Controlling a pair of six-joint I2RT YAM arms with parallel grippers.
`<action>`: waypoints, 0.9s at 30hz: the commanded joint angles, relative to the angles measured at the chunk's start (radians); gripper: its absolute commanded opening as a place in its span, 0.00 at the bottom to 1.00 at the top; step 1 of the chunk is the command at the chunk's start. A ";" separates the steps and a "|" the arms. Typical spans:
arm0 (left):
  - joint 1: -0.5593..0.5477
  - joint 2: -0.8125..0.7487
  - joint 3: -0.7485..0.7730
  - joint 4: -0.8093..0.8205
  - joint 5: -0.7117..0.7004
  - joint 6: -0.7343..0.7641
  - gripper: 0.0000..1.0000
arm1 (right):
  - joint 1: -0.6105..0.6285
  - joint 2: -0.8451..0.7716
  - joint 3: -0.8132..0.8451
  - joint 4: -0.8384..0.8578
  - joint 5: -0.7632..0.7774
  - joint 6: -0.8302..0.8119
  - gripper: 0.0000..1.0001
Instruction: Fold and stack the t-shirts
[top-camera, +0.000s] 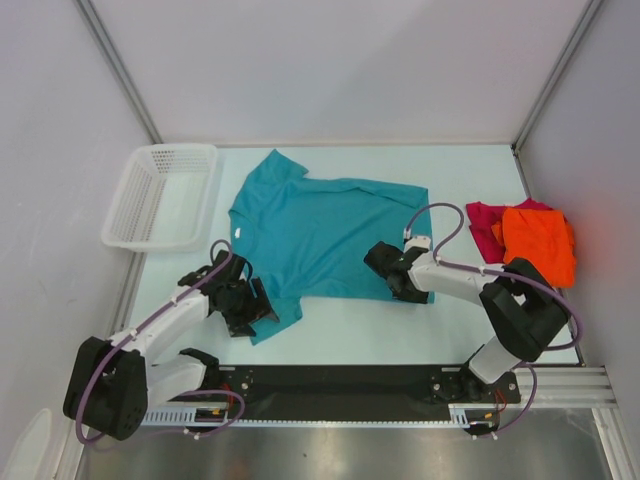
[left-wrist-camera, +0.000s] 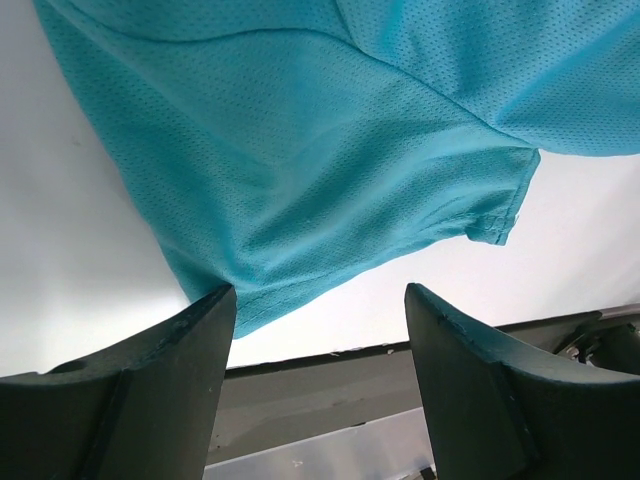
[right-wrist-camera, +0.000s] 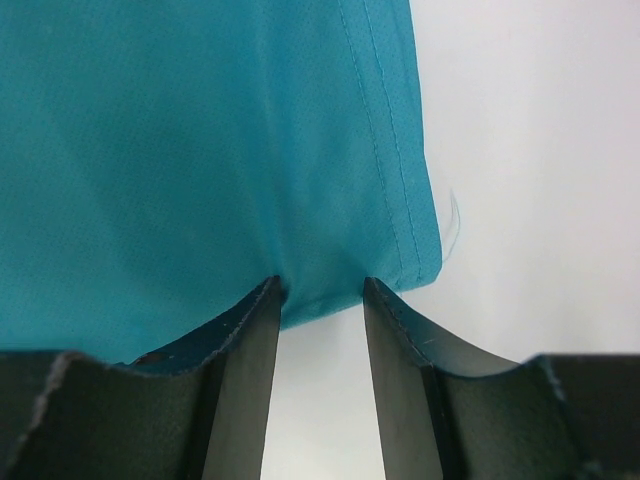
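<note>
Both low, outstretched: left gripper (left-wrist-camera: 320, 295), right gripper (right-wrist-camera: 320, 285) at teal t-shirt (top-camera: 320, 235)

1. The spread t-shirt (top-camera: 320, 235): flat on the table (top-camera: 350, 330), between both pincers. The left gripper (top-camera: 245, 300) is at its near sleeve, the right gripper (top-camera: 392, 270) at its near hem corner.
2. The upper t-shirt (top-camera: 540, 245): lies on the lower t-shirt (top-camera: 483, 225), right of the right gripper.
3. The basket (top-camera: 118, 215): beyond the left gripper, to its left.

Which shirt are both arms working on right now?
The teal shirt, spread flat in the middle. The orange shirt lies on the magenta shirt, heaped at far right, untouched.
</note>
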 joint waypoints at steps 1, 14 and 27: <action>0.014 -0.017 0.004 0.000 0.030 0.011 0.74 | 0.032 -0.036 -0.053 -0.089 -0.070 0.068 0.45; 0.014 0.038 0.048 0.049 -0.008 0.030 0.74 | 0.048 -0.036 -0.073 -0.075 -0.065 0.082 0.45; 0.020 0.300 -0.062 0.327 0.050 -0.070 0.64 | 0.046 -0.056 -0.088 -0.063 -0.056 0.078 0.24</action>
